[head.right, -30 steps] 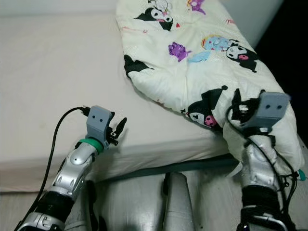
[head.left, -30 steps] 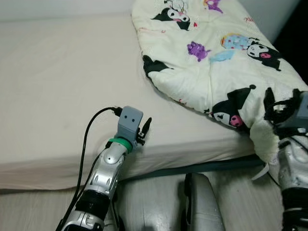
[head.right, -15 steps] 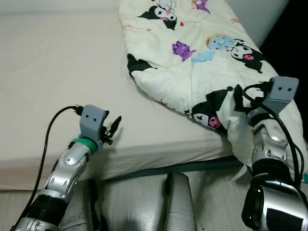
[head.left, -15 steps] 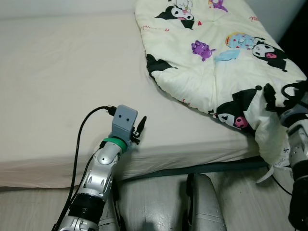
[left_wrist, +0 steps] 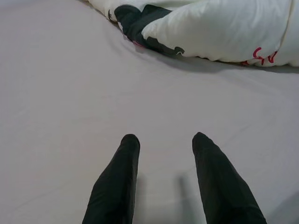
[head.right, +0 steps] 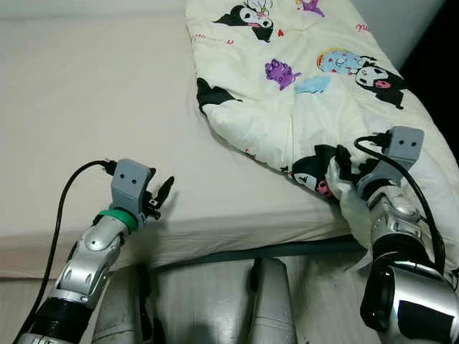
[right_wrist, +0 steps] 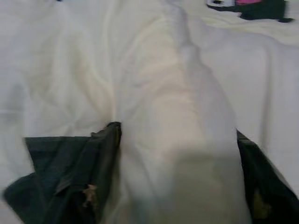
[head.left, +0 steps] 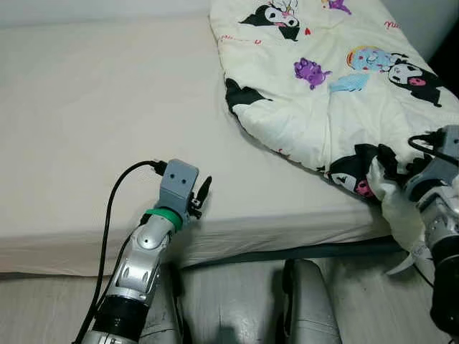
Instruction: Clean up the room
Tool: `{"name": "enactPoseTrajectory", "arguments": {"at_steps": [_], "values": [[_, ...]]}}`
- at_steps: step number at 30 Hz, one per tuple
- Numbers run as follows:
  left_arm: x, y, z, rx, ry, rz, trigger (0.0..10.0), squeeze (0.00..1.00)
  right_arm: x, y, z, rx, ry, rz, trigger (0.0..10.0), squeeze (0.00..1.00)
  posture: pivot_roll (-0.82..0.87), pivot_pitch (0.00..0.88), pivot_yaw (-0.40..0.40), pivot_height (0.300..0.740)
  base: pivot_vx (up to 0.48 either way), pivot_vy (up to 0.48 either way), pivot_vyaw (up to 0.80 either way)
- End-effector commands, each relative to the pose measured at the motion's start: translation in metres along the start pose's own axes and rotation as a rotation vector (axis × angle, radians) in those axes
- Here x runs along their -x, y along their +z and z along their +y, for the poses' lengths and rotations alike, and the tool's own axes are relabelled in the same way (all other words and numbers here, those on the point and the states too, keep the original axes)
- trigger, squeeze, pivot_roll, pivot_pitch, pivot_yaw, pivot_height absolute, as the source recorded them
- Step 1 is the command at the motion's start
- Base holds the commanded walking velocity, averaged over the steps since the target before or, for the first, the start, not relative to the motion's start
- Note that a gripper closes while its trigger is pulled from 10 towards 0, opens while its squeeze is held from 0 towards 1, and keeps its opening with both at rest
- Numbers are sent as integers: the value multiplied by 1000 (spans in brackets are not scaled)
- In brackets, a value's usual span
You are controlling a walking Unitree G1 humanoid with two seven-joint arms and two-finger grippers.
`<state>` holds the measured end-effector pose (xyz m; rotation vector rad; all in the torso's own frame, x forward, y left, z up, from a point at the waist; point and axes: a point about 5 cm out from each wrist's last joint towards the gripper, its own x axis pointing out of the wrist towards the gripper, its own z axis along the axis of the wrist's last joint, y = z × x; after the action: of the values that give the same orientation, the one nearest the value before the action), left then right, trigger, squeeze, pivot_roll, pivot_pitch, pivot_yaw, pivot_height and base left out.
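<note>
A cream quilt (head.left: 337, 86) printed with black, purple and blue cartoon figures lies over the right half of a bed with a beige sheet (head.left: 86, 107). Its near corner (head.left: 391, 208) droops over the bed's front right edge. My right gripper (head.right: 349, 168) is open around that corner, and in the right wrist view a thick fold of quilt (right_wrist: 177, 154) is bunched between the black fingers (right_wrist: 70, 186). My left gripper (head.left: 203, 192) hovers open just above the bare sheet near the bed's front edge, with nothing between its fingers (left_wrist: 117, 182).
The bed's dark lower frame (head.left: 287, 254) runs along the front, with pale floor (head.left: 229, 301) and my grey legs (head.left: 308, 301) below it. The sheet's left half is bare. A dark gap (head.left: 448, 43) lies beyond the bed's right side.
My right gripper has moved down and pushed the quilt's corner inward toward the bed, bunching it. The left arm has drifted slightly to the left. The view has shifted a little.
</note>
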<state>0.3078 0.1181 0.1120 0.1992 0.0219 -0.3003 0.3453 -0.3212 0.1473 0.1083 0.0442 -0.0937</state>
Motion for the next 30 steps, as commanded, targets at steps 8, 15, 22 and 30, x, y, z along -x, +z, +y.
{"name": "enactPoseTrajectory", "arguments": {"at_steps": [8, 15, 22, 30], "values": [[3, -3, -3, 0, -10, 28, 10000, 0, -2, -7, 13, -20, 140, 37, 0, 0, 33, 110, 85, 545, 0, 0, 0], [2, -3, -3, -1, -10, 31, 10000, 0, 1, -13, 15, -35, 171, 51, 0, 0, 28, 111, 83, 545, 0, 0, 0], [2, -3, -8, 10, -13, 34, 10000, 0, 6, -27, 57, 11, 584, 91, 0, 0, 7, 120, 75, 545, 0, 0, 0], [-1, 4, -12, 37, -24, 8, 10000, 0, 49, -55, 115, 24, 1114, 238, 0, 0, -9, 129, 64, 545, 0, 0, 0]]}}
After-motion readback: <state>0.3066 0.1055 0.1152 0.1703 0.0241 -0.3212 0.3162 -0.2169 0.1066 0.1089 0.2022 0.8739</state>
